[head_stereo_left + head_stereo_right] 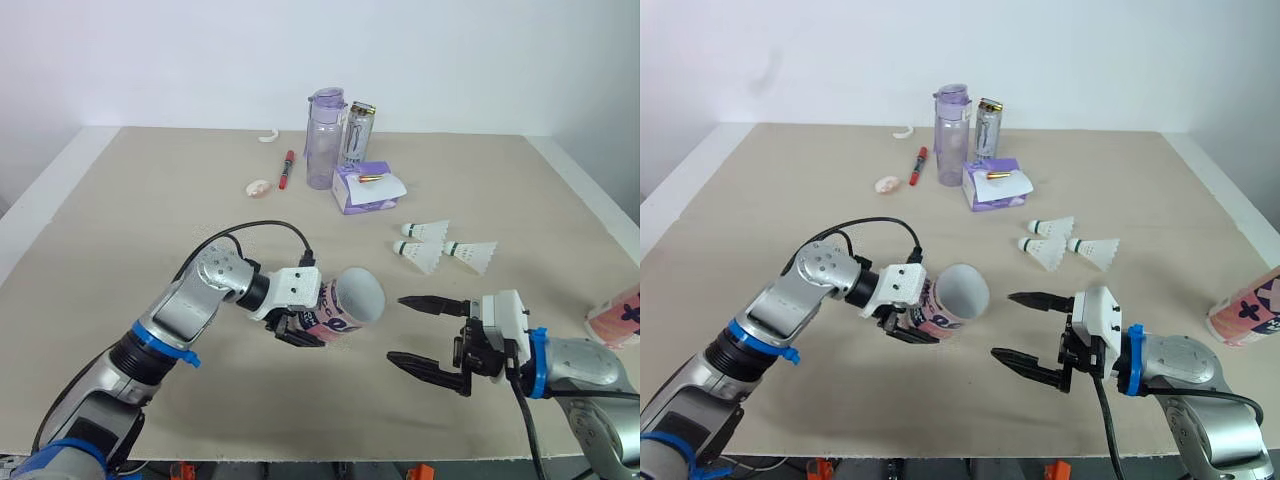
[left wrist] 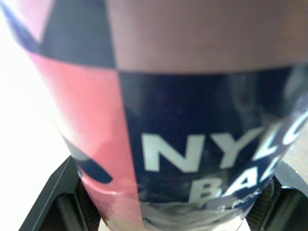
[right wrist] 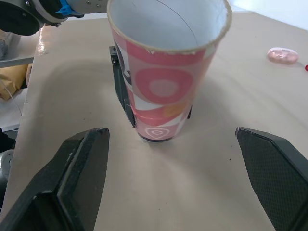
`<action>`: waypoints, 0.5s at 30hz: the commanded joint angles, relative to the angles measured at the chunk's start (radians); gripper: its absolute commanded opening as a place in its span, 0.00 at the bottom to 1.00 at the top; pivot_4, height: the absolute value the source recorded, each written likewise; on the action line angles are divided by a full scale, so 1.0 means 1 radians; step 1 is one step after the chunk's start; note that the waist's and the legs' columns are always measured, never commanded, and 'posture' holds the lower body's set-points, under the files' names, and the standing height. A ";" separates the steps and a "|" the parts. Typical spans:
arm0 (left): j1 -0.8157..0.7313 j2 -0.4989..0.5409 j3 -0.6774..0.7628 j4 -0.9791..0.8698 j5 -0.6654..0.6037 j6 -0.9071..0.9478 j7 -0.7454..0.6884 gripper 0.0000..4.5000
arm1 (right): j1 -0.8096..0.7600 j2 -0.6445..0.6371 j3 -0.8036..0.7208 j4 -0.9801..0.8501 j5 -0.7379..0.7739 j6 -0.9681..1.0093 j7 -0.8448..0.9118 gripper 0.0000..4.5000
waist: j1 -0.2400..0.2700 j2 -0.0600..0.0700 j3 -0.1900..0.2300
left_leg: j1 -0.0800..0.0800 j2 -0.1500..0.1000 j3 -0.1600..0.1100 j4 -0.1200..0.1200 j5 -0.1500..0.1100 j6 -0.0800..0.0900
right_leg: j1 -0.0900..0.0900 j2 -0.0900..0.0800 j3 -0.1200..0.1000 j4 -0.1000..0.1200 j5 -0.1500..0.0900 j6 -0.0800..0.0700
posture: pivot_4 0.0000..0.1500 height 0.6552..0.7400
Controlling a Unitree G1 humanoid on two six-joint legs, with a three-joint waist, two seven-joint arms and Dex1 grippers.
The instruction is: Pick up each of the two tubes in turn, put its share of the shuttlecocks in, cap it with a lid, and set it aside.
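My left gripper (image 1: 318,320) is shut on a pink and navy tube (image 1: 345,305), held just above the table and tipped so its empty open mouth faces right. The printed wall of the tube (image 2: 192,120) sits between the left fingers (image 2: 62,192). My right gripper (image 1: 395,328) hangs open and empty a short way right of the mouth, and its fingers (image 3: 77,178) flank the tube (image 3: 163,86) in the right wrist view. Three white shuttlecocks (image 1: 440,245) lie on the table behind the right gripper. A second tube (image 1: 615,318) stands at the far right edge.
At the back of the beige table (image 1: 150,200) stand a purple bottle (image 1: 324,140), a metal can (image 1: 357,132) and a purple packet (image 1: 365,188). A red pen (image 1: 287,168), a small pink round object (image 1: 258,187) and a white curved piece (image 1: 268,136) lie left of them.
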 commanded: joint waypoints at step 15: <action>-0.046 0.018 -0.029 -0.004 0.030 0.041 0.011 0.76 | -0.276 0.127 -0.012 0.291 -0.102 0.179 -0.368 1.00 | -0.002 0.002 -0.001 | -0.001 0.000 0.000 0.000 0.000 0.000 | -0.001 0.003 0.003 0.000 0.001 0.000 | 1.00 1.00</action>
